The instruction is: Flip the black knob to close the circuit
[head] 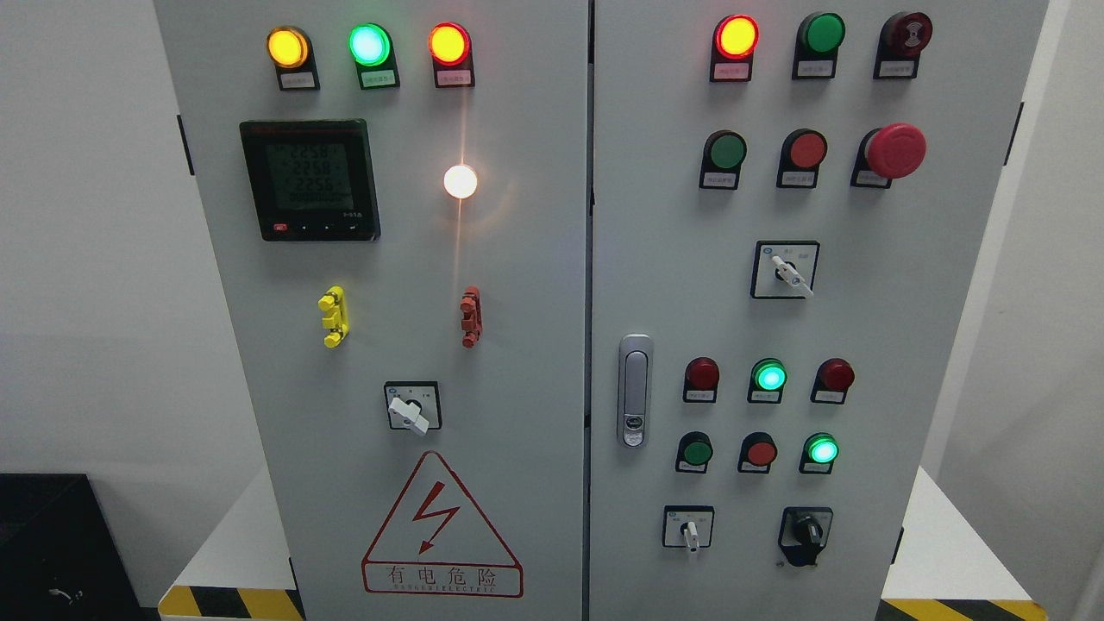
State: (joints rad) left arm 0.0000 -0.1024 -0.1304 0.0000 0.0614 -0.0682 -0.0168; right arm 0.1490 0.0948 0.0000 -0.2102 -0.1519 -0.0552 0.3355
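Facing the camera is a grey electrical cabinet [517,259], and neither robot hand shows anywhere in the head view, so their fingers cannot be judged and no place can be given relative to them. Sitting at the lower right of the right door, the black knob [806,528] is just right of a white selector switch [689,529] and below a lit green lamp [821,450].

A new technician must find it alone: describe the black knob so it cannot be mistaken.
Go to the grey cabinet's right-hand door and follow it down to the bottom row, below the small round red and green buttons. Two rotary switches sit there; the black rotary knob is the right one, while its neighbour, the white-handled switch, is pale.
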